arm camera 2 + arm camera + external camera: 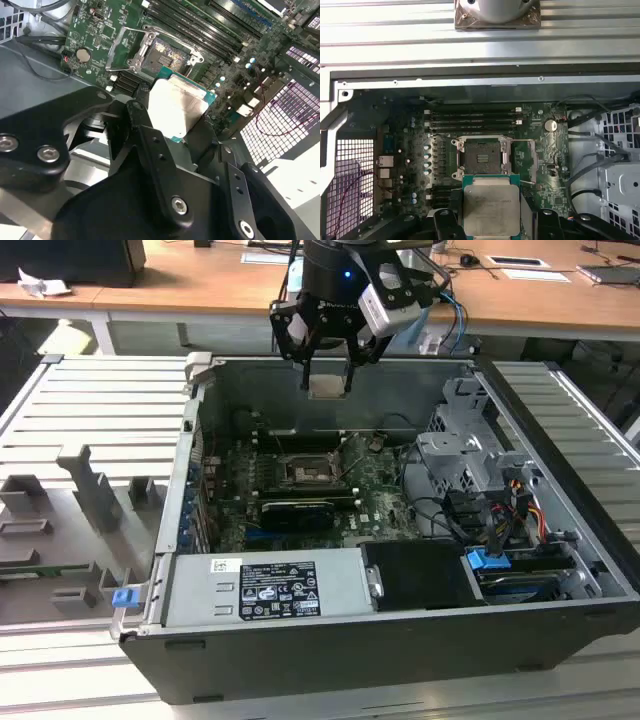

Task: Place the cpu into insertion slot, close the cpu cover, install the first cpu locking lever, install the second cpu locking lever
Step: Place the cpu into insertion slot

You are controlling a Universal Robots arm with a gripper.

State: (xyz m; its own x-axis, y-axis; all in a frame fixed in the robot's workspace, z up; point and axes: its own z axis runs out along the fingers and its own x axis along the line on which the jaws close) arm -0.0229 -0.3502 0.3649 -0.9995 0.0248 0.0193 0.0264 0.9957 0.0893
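Observation:
My gripper [327,380] hangs above the open computer case, shut on the cpu [327,387], a flat square chip with a silver top. In both wrist views the cpu [177,107] [490,205] sits between the black fingers [142,130], held level over the green board. The insertion slot [313,472] [165,52] [481,157] lies open below it, its dark contact field bare inside a metal rim. The chip is well above the socket and apart from it. A thin metal frame, the cpu cover [524,161], stands raised beside the socket. Wire levers [120,47] are swung away from it.
A long black card [297,512] lies just in front of the socket, memory slots [472,120] behind it. A silver power supply [265,590] fills the case's front, a drive cage [470,455] and cables [490,530] the exterior view's right. A grey moulded tray [70,530] lies outside.

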